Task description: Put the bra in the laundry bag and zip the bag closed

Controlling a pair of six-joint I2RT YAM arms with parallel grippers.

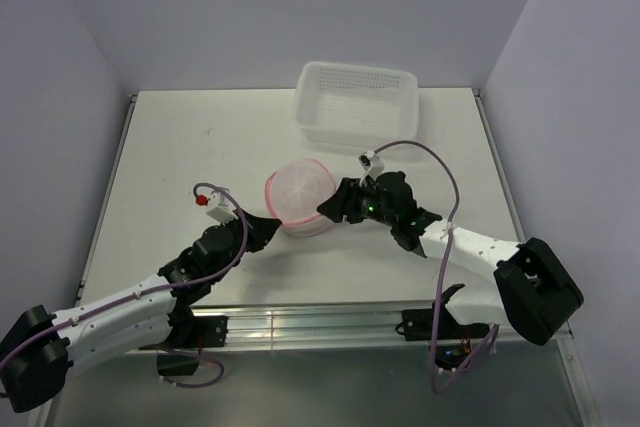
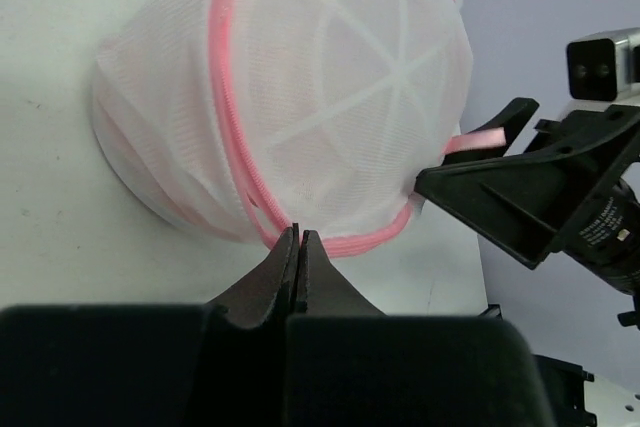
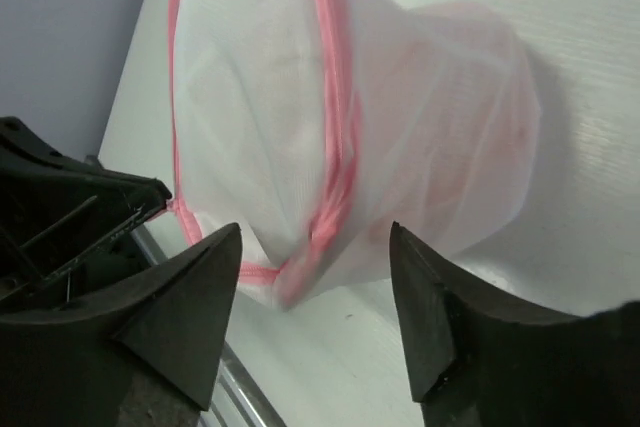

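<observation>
The laundry bag (image 1: pixel 298 197) is a round white mesh pouch with a pink zipper rim, lying mid-table. The bra shows only as a pale pink shade through the mesh (image 3: pixel 490 137). My left gripper (image 1: pixel 268 233) is at the bag's near-left side. In the left wrist view its jaws (image 2: pixel 298 237) are shut, pinching the pink rim (image 2: pixel 240 147). My right gripper (image 1: pixel 330 209) is at the bag's right side. It is open (image 3: pixel 315 237), with the bag's lower edge (image 3: pixel 300 277) ahead, between the fingers and touching neither.
A white perforated plastic basket (image 1: pixel 357 102) stands at the back, right of centre, behind the bag. A metal rail (image 1: pixel 320 325) runs along the table's near edge. Purple walls close in both sides.
</observation>
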